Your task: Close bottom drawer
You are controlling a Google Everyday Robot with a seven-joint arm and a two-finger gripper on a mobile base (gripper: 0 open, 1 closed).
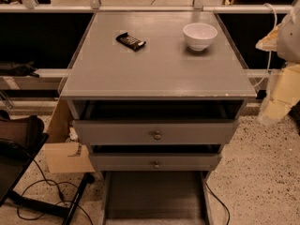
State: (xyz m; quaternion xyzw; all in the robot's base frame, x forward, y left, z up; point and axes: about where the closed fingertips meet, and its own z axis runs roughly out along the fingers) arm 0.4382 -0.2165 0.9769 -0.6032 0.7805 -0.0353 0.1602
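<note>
The grey cabinet (157, 74) stands in the middle of the camera view. Its bottom drawer (154, 196) is pulled far out toward me and shows its dark grey inside. The drawer's front and knob are cut off by the lower edge of the view. Above it are the middle drawer front (155, 162) and the top drawer front (157, 132), each with a small round knob and each slightly ajar. My gripper (275, 104) hangs at the right edge, beside the cabinet's top right corner, well above and to the right of the bottom drawer. It holds nothing that I can see.
A white bowl (200, 35) and a dark snack bar (131, 41) lie on the cabinet top. A cardboard box (65, 149) stands left of the cabinet. A black chair (18, 144) and cables (47, 191) are at the lower left. A rail (140, 7) runs behind.
</note>
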